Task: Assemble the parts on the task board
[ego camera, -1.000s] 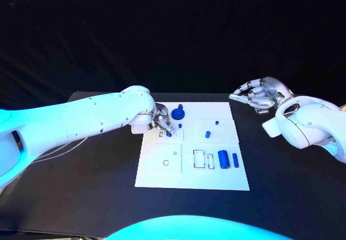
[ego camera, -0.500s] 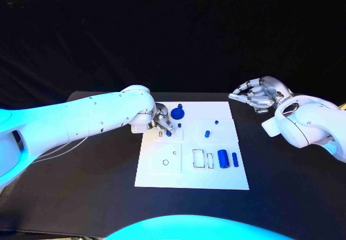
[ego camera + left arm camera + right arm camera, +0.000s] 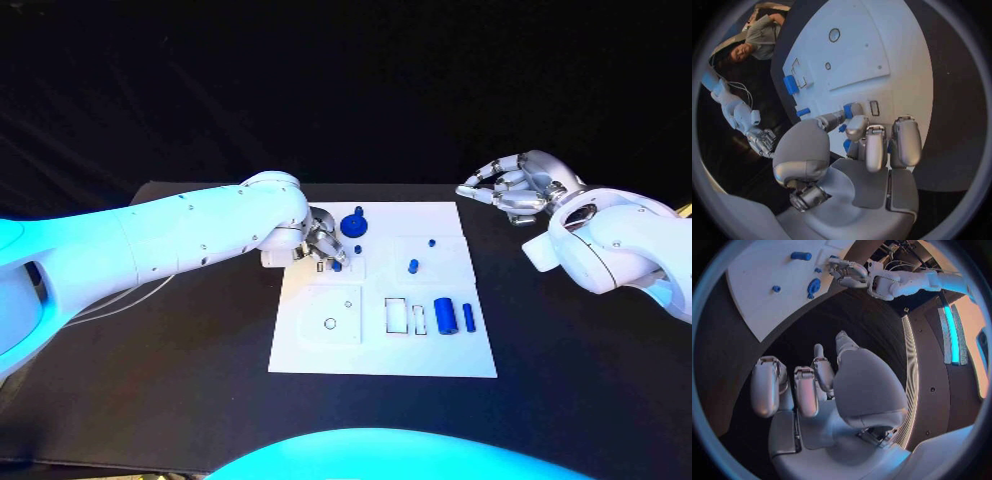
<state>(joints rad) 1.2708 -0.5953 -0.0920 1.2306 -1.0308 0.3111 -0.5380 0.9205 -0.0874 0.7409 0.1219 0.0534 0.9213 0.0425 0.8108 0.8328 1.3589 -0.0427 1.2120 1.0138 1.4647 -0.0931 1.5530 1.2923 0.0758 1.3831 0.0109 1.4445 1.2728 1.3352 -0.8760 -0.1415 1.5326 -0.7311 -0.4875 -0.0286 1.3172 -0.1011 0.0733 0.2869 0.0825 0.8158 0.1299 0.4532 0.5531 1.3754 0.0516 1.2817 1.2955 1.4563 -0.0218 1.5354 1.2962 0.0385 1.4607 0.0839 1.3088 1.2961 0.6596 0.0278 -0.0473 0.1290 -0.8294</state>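
Blue peg point(image 3: 336, 265) pinched upright in my left hand point(image 3: 320, 246), ready for its task board point(image 3: 382, 355) socket; right hand point(image 3: 513, 189) curled empty, clear.

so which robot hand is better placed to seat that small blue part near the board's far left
Left. The left robot hand is already over the task board, fingers at the small blue part. The right robot hand sits curled off the board's far corner.

You are looking at a flat white task board point(image 3: 433, 355) with a smooth, matt, paper-like face, lying on a matt black table point(image 3: 173, 400). The small blue parts point(image 3: 446, 317) look like smooth plastic. Both arms wear glossy white plastic shells, and the left hand point(image 3: 861, 145) and right hand point(image 3: 811, 385) show brushed silver metal with a satin sheen.
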